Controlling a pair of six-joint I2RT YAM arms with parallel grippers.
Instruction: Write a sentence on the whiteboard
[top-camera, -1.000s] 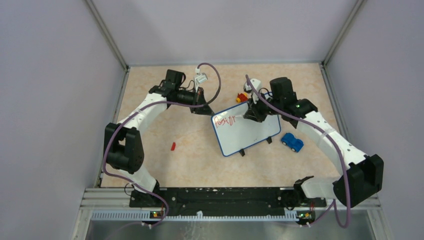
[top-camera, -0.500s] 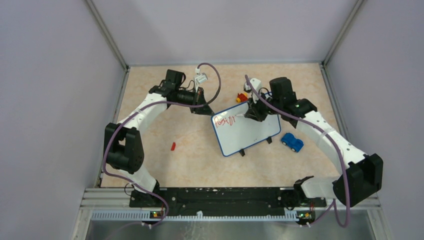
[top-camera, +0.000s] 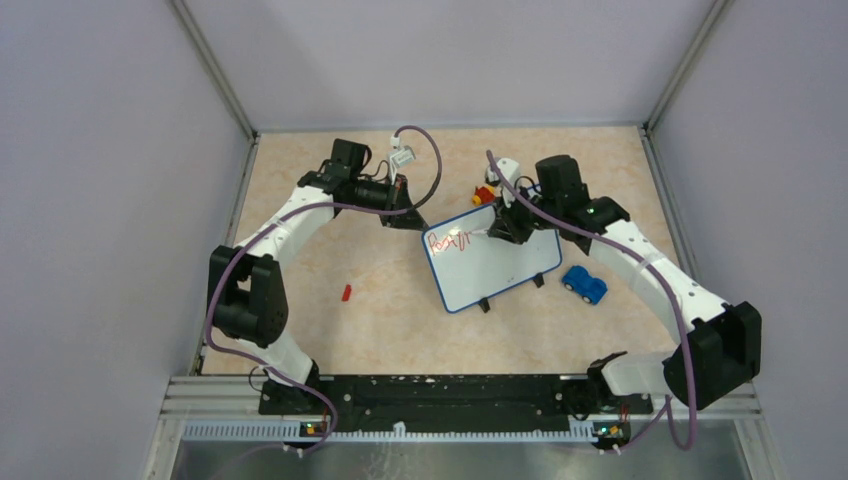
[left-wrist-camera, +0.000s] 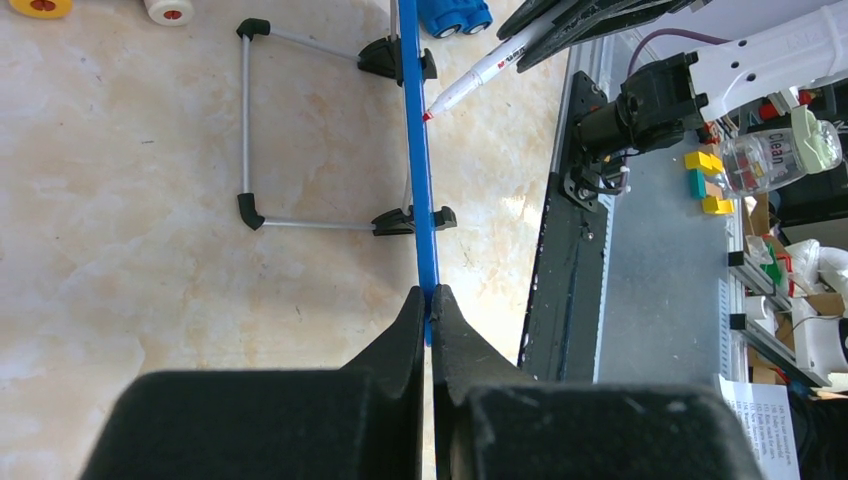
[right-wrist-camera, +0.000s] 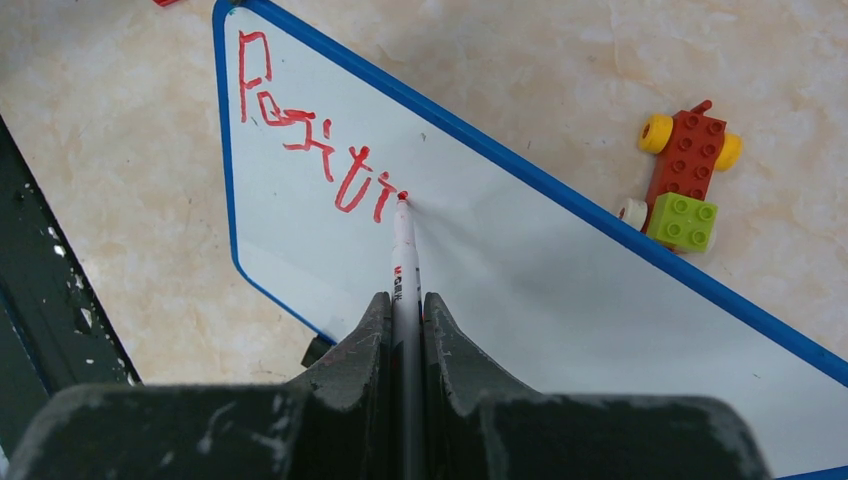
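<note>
Far left on my overhead feed, a small red piece (top-camera: 346, 292) lies alone on the bench (top-camera: 330, 340), well apart from everything else. Next, my left gripper (top-camera: 405, 215) is closed on the whiteboard (top-camera: 500, 265). From the left wrist camera I see the gripper (left-wrist-camera: 430, 300) pinching the blue rim at the board's (left-wrist-camera: 415, 150) near corner. From here the board is edge-on, with a wire stand and black feet behind it.

The whiteboard sits mid-bench, turned at an angle. The sentence (top-camera: 450, 241) is only started: red letters along the upper left of the board (right-wrist-camera: 560, 290) that read roughly "Positi" (right-wrist-camera: 310, 150).

My right gripper (right-wrist-camera: 405, 300) is clamped on a white marker (right-wrist-camera: 403, 250). Its red tip is on the board's surface just past the last stroke. Overhead, that gripper (top-camera: 500, 228) hangs over the board's top edge.

Just beyond that edge is a brick toy (top-camera: 485, 193) in red, yellow and green. A blue toy car (top-camera: 584, 284) sits near the board's right corner.
</note>
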